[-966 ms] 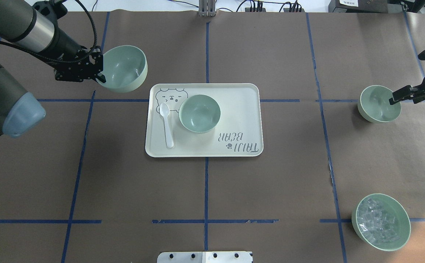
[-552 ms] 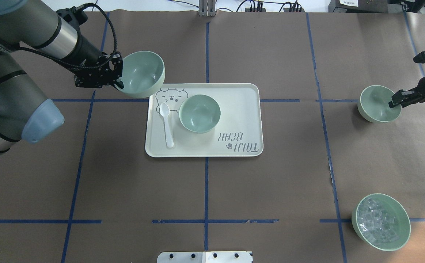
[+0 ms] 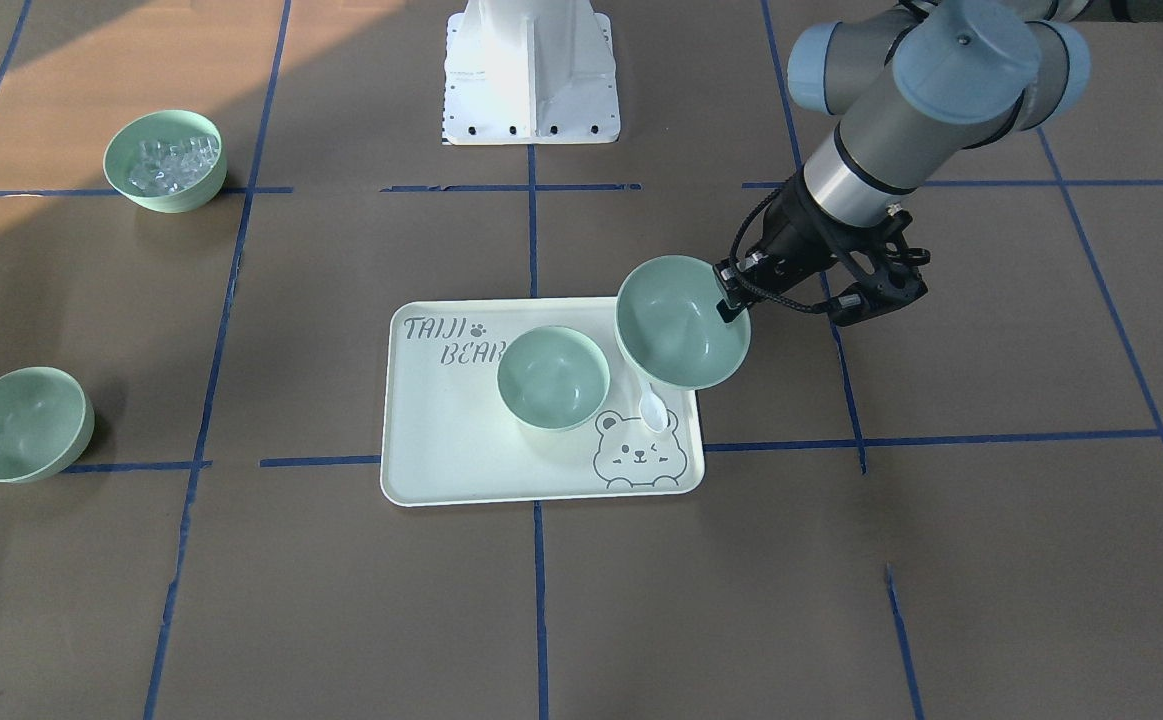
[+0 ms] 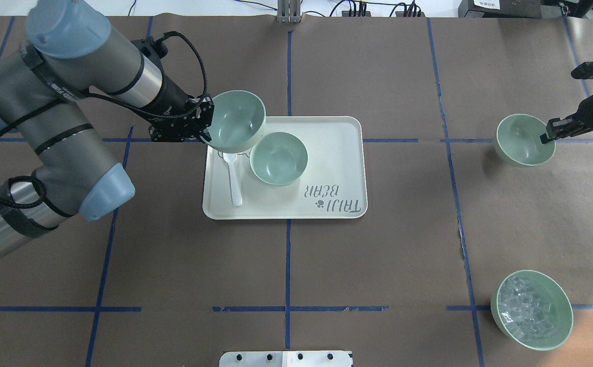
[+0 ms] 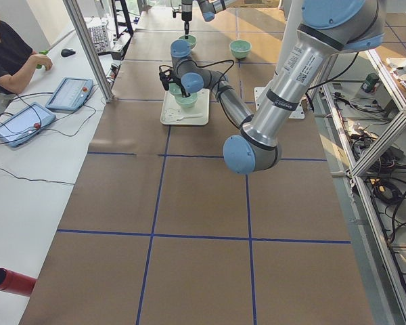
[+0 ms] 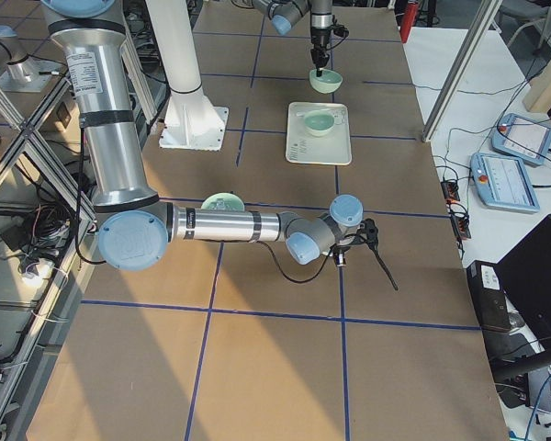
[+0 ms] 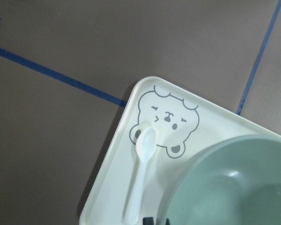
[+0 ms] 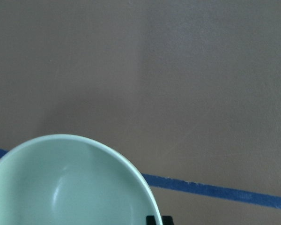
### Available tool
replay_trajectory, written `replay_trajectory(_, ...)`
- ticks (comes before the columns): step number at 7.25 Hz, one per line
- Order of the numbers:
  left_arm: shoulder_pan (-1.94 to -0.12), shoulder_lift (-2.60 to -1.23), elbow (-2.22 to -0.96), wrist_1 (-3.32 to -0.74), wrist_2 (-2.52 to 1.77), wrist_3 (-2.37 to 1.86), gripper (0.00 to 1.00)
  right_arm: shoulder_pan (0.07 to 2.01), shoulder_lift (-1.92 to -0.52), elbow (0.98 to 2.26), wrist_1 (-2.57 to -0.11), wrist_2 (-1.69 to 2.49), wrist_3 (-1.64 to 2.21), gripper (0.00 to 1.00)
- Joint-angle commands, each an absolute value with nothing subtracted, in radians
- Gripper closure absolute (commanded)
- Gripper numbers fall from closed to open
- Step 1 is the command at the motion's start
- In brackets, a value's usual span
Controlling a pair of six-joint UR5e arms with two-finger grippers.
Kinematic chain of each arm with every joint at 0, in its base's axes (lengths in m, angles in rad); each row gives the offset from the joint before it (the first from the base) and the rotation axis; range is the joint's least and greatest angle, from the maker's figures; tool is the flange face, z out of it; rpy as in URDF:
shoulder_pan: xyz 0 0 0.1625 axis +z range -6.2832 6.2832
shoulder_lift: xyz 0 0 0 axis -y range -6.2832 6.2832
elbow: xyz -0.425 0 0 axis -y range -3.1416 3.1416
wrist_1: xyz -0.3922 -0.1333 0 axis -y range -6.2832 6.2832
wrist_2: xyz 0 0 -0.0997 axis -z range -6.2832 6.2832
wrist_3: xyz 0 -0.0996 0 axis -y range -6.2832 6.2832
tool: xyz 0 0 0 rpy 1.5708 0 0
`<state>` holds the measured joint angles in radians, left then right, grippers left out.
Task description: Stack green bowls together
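Mint-green and smooth, the first small round plastic bowl (image 4: 237, 120) hangs tilted above the far left corner of the cream rectangular plastic tray (image 4: 337, 153), its left rim pinched between the fingers of the left gripper (image 4: 207, 135). In the overhead view it hides the printed bear (image 7: 167, 119), and below it the white plastic spoon (image 4: 234, 183) lies along the tray's left side, its handle toward the robot. Just to the right, the second small round mint-green bowl (image 4: 278, 158) stands upright on the tray; the lifted bowl is beside it, not over it, and their rims nearly meet in the overhead view. Well apart to the right, on the brown paper-covered bench (image 4: 403, 229), the third small round mint-green bowl (image 4: 520, 142) has the right gripper (image 4: 545, 137) at its right rim, the fingers pressed onto that rim. Nearer the robot on that side, a similar green bowl filled with clear cubes (image 4: 531, 310) stands by itself on a blue tape line.
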<state>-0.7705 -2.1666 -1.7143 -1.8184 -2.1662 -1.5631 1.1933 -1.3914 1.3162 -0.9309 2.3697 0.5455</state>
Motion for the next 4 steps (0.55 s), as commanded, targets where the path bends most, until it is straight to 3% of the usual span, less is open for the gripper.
replay_trajectory(1, -0.665, -2.241, -1.625, -1.851, -2.063, -1.598, 1.00, 1.256, -1.349, 1.315, -0.951, 2.453, 0.555, 1.00)
replay_trajectory(4, -0.647, -2.247, -1.534, -1.976, -2.049, -1.597, 1.00, 1.267, -1.325, 1.316, -0.968, 2.461, 0.555, 1.00)
